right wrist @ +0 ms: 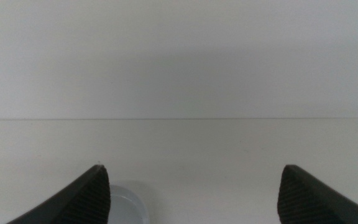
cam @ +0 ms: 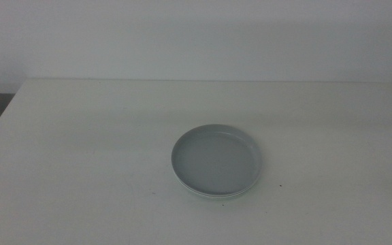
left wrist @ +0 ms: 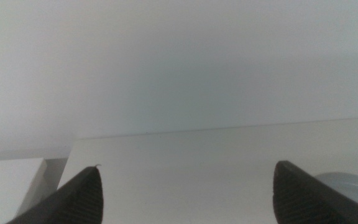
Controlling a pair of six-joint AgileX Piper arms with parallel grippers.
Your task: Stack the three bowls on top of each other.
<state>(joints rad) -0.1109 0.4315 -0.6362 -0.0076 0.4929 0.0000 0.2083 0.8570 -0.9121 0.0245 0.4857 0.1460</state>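
Both grippers wait out of the middle view, bar one tip at its right edge, so you mostly get them from the wrist cameras. Your left gripper (left wrist: 185, 193) has its jaws spread wide with nothing between them; same for the right gripper (right wrist: 191, 196), wide apart and empty. Each is pulled back high over the table (cam: 80, 150), looking across it toward the back wall (cam: 182, 34).

Bowls sit as one stack (cam: 217, 161) near the table's middle: grey bowl (cam: 216, 158) on top, a pale rim (cam: 213, 196) peeking out just beneath its near edge. You can't tell from here whether one or two dishes lie under the grey. Round, so no long axis to line up.

Relative to the hands: a grey rim edge (left wrist: 353, 186) shows just beyond the left gripper's jaw on one side; a pale bowl edge (right wrist: 129, 202) shows beside one jaw of the right gripper. Stack lies between the two, ahead of both. Neither looks clearly nearer.

Judgement: stacking looks done or nearly done; no loose bowl shows anywhere.
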